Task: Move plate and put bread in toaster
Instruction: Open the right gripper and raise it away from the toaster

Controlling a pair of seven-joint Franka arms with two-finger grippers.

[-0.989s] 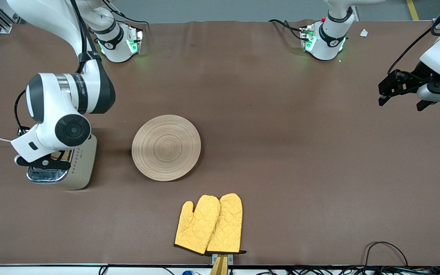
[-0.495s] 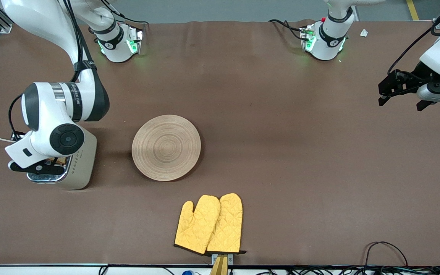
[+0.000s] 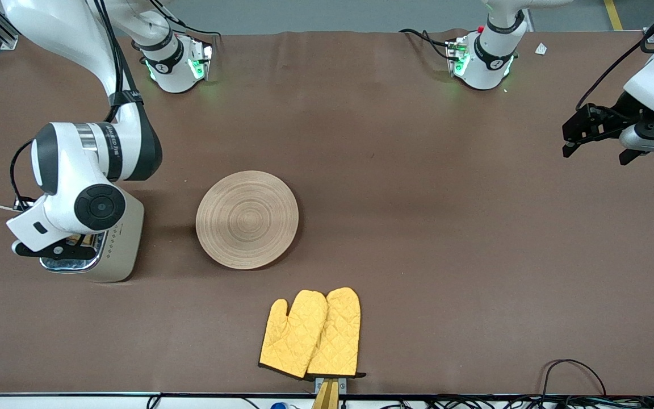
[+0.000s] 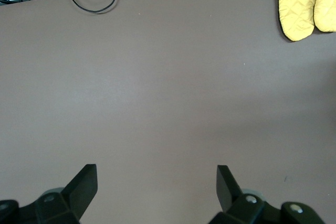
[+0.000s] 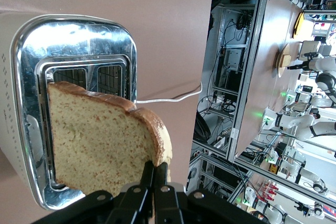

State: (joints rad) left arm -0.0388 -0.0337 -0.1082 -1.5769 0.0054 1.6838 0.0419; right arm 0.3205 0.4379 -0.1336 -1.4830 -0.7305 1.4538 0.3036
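Now right claw pinches speckled bread over chrome toaster; left claw gapes

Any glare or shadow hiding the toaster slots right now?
Right wrist view: the toaster chrome top mirrors bright light, but both slots read clearly above the bread gripped by the right hand. Front view: the right arm covers the slots; a soft shadow lies beside the plate.
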